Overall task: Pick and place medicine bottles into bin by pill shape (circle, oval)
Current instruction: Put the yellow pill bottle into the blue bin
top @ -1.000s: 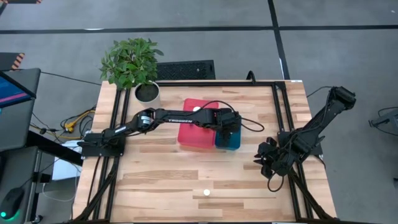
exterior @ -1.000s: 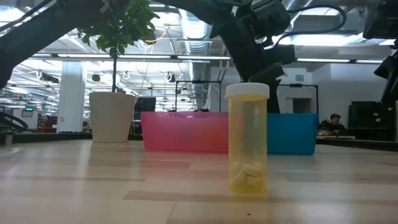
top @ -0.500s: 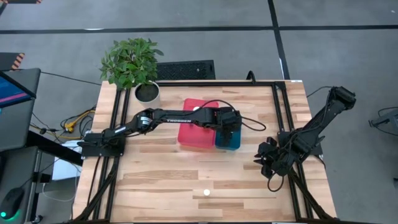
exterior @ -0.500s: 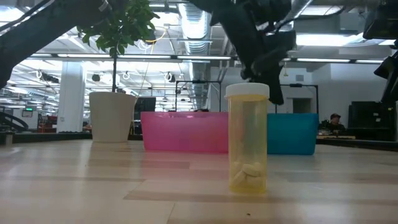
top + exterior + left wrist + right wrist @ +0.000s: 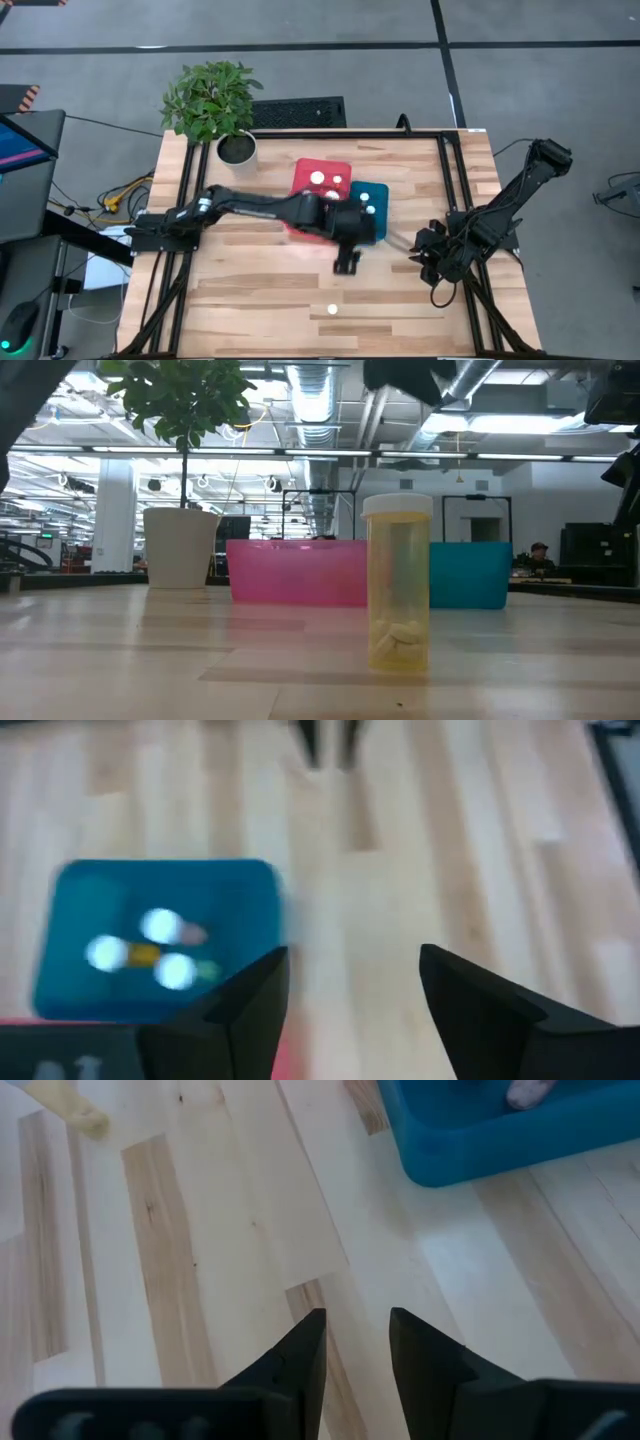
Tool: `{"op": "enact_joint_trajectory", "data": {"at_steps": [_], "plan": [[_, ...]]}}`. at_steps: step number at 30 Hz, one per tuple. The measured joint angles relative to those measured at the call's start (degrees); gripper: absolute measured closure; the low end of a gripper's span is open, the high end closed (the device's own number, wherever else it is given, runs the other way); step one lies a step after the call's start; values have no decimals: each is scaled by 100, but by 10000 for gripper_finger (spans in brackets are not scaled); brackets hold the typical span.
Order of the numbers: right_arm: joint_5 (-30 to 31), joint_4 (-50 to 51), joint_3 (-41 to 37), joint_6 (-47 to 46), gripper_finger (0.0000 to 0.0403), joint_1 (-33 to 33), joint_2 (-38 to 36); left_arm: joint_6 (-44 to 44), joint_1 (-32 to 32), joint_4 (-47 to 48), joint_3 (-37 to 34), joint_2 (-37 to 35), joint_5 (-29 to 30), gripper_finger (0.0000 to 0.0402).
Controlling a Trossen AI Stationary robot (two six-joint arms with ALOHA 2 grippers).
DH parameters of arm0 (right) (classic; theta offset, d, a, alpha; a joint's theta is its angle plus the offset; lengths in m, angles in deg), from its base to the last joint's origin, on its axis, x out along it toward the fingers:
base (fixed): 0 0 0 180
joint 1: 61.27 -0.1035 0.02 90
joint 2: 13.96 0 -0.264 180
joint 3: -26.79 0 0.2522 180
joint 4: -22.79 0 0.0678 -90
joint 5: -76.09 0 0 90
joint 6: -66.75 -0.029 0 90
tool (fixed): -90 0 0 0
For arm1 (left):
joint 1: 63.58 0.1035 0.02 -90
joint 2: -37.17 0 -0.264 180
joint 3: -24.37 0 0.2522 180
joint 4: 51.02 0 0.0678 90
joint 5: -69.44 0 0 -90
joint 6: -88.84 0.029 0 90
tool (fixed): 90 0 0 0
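One medicine bottle stood alone, well in front of the blue bin; low view showed pills at its bottom. Left gripper hovered just in front of that bin, fingers spread, empty. Left wrist view showed three caps inside. Right gripper waited beside it, slightly parted.

A: Table? Pale wood planks, smooth, slight sheen.
B: Bottle, centre of low view: clear amber plastic, glossy, w/ matt white cap.
A: Bins?
B: Pink bin translucent plastic; blue bin opaque, smooth.
A: Left gripper fingers?
B: Dark, matt.
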Motion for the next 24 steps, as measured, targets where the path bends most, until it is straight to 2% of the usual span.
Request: {"op": "enact_joint_trajectory", "data": {"at_steps": [6, 11, 19, 24], "plan": [[0, -23, 0, -2, 282, 1, -1, -618, -930, 425, -86, -51, -22, 167], [-23, -48, 0, -31, 282, -9, 1, -1014, -1511, 82, -693, -27, 224, 156], [-94, -61, 0, -42, 282, -9, 1, -1227, -1736, -1288, -1942, -18, 326, 149], [-186, -61, 0, -49, 282, -13, 1, -1188, -1701, -1564, -2439, -18, 218, 149]]}}
